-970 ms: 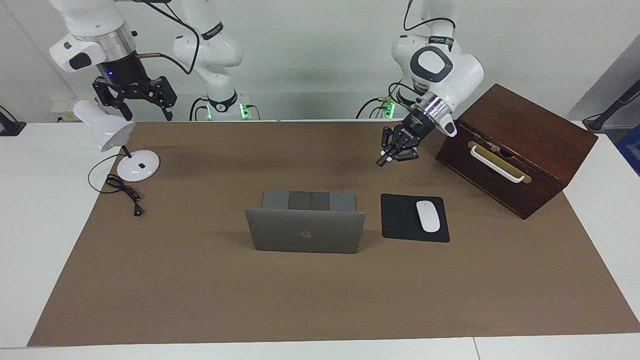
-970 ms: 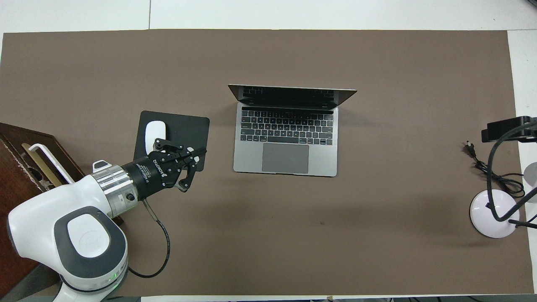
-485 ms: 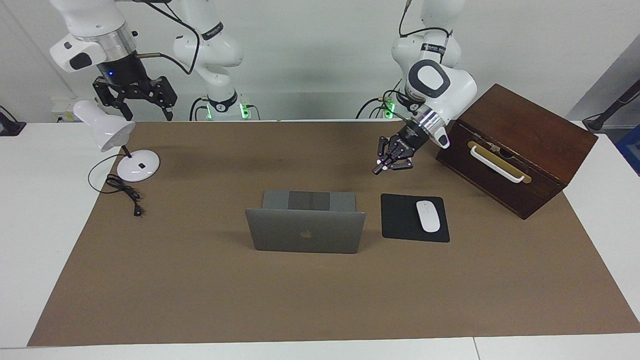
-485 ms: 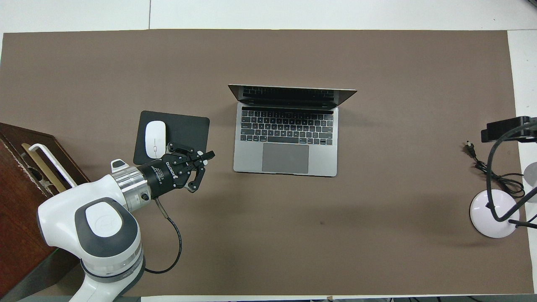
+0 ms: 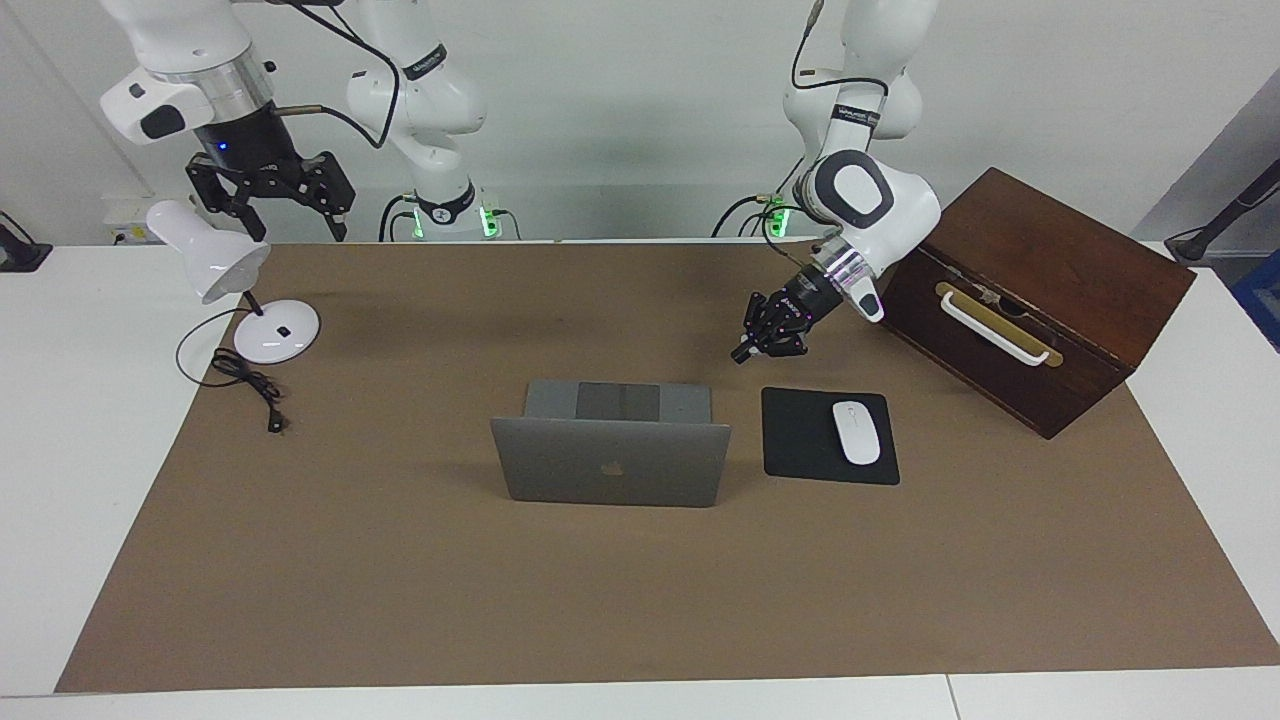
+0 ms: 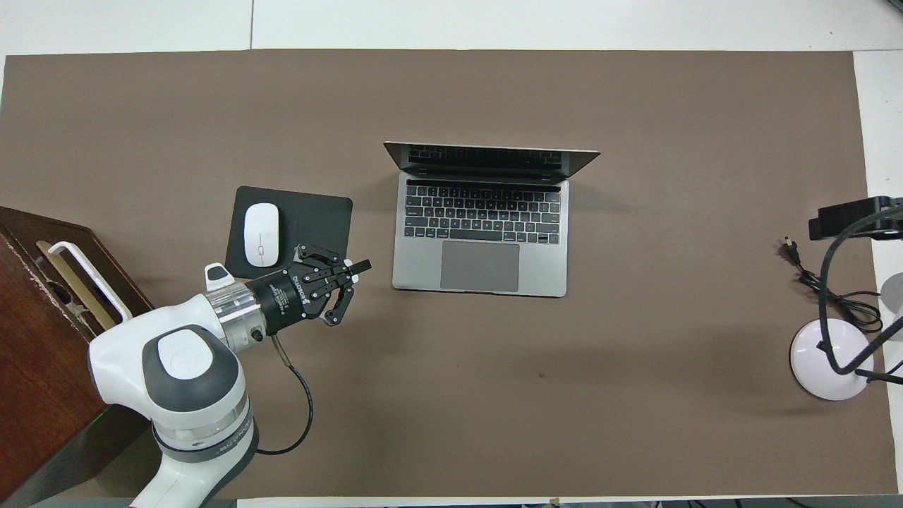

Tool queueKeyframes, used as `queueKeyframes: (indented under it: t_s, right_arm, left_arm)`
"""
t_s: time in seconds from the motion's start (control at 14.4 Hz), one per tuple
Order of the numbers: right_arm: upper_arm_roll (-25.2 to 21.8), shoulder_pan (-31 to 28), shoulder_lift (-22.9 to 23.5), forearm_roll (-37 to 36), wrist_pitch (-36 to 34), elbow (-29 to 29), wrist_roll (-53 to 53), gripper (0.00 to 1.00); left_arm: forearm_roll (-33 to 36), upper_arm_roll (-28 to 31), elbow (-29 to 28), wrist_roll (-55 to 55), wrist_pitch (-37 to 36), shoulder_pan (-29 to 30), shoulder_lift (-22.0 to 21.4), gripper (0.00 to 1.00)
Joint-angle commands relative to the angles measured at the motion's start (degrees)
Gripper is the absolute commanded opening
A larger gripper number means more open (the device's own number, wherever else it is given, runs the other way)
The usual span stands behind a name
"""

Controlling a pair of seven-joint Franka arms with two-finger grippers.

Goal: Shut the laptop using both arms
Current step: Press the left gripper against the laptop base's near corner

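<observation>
On the brown mat (image 5: 400, 600) that covers the tabletop (image 5: 60, 400), you have the laptop (image 5: 610, 460) standing open near the middle, its lid upright with the logo side turned away from the robots and the keyboard (image 6: 482, 213) facing them. Just beside it, toward the left arm's end, lies the black mouse pad (image 5: 800, 440) with a white mouse (image 5: 856, 432) on it. Your left gripper (image 5: 742, 353) hangs over the mat near the pad's corner nearest the robots, its fingers (image 6: 361, 266) pressed together, holding nothing. Your right gripper (image 5: 270, 190) waits raised above the white desk lamp (image 5: 215, 260), fingers spread apart and empty. A dark wooden box (image 5: 1030, 300) sits at the left arm's end.
</observation>
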Motion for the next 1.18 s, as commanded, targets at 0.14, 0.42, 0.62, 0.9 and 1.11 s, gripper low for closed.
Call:
queueKeyframes:
  t_s: [0.14, 0.42, 0.62, 0.9, 1.11]
  right_arm:
    - [0.1, -0.2, -1.0, -0.4, 0.6, -1.0, -1.3, 1.00]
    - [0.1, -0.2, -1.0, -0.4, 0.6, -1.0, -1.3, 1.00]
    - [0.1, -0.2, -1.0, -0.4, 0.5, -1.0, -1.3, 1.00]
    - [0.1, -0.2, -1.0, -0.4, 0.6, -1.0, -1.3, 1.00]
    - [0.1, -0.3, -1.0, -0.4, 0.6, -1.0, -1.4, 1.00]
  left_arm:
    - [-5.2, 0.4, -0.1, 3.9, -3.4, 0.6, 2.7, 0.00]
    - [-13.0, 0.4, 1.0, 5.8, -5.1, 0.8, 5.9, 0.00]
    - [-22.4, 0.4, 1.2, 5.9, -5.3, 0.5, 8.9, 0.00]
    - [-23.1, 0.3, 2.6, 6.0, -4.7, -2.1, 10.3, 0.00]
    - [-27.0, 0.3, 3.1, 6.8, -4.9, -2.7, 12.2, 0.00]
